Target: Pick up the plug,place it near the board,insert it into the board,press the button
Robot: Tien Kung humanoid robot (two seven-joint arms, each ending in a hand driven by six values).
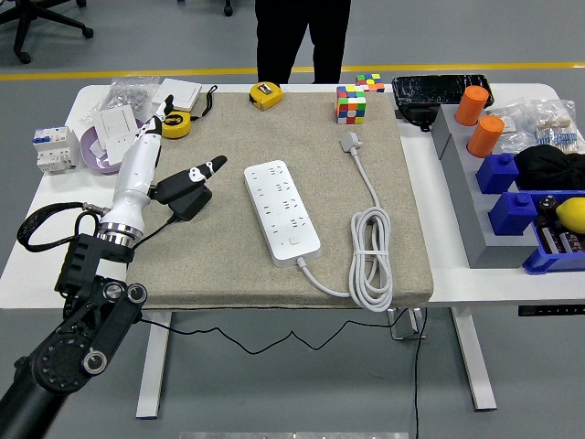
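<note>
A white power strip (pixel 281 211) lies diagonally in the middle of the beige mat (pixel 228 256). Its round button (pixel 293 242) is near the lower end. Its grey cord (pixel 370 247) coils at the right and runs up to the grey plug (pixel 350 142) lying near the mat's far edge. My left hand (pixel 174 169) hovers over the mat's left part, well left of the strip and close to a black plug. Its white back faces up, the fingers are stretched out and spread, and it holds nothing. My right arm is out of view.
Two yellow tape measures (pixel 266 94) (pixel 174 123), a Rubik's cube (pixel 351 103), and wall sockets on a purple plate (pixel 99 151) sit along the far and left sides. Grey and blue bins (pixel 498 192) with orange cylinders (pixel 484 135) line the right. A person (pixel 302 37) stands at the far side.
</note>
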